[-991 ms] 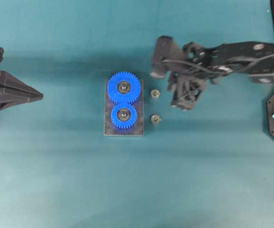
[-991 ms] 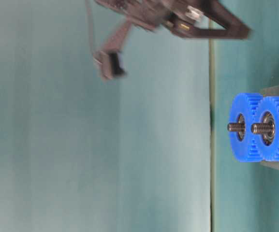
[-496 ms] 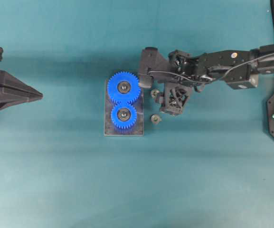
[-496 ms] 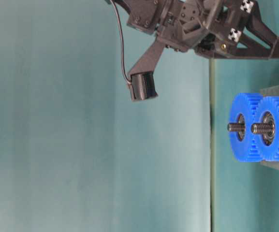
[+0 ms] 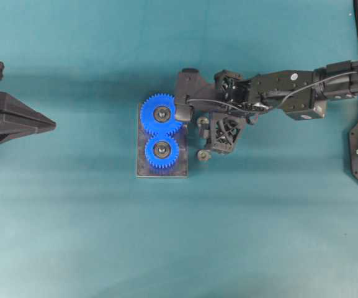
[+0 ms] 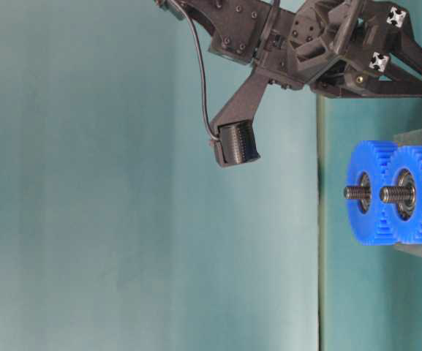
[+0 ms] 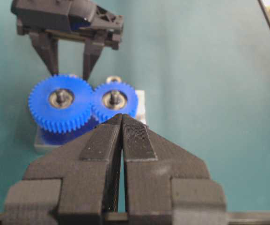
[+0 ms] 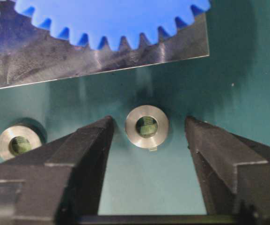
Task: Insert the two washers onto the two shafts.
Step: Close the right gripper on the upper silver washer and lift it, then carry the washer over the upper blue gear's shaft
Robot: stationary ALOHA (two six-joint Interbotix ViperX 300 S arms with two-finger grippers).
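Steel washer (image 8: 147,126), small, flat on teal table (image 8: 172,187), between parted fingers (image 8: 85,140) of right gripper (image 8: 149,136), touching neither. Second washer (image 8: 19,142) just outside one finger. Beyond fingertips: metal base plate (image 8: 55,61), blue gears (image 5: 162,133), bare threaded shafts (image 6: 390,194). Left gripper (image 7: 122,136) well apart, fingers pressed together, empty. Likely light, rigid and slippery; thin, so prone to tipping or sliding. Best taken across outer rim, bore left free for shaft.
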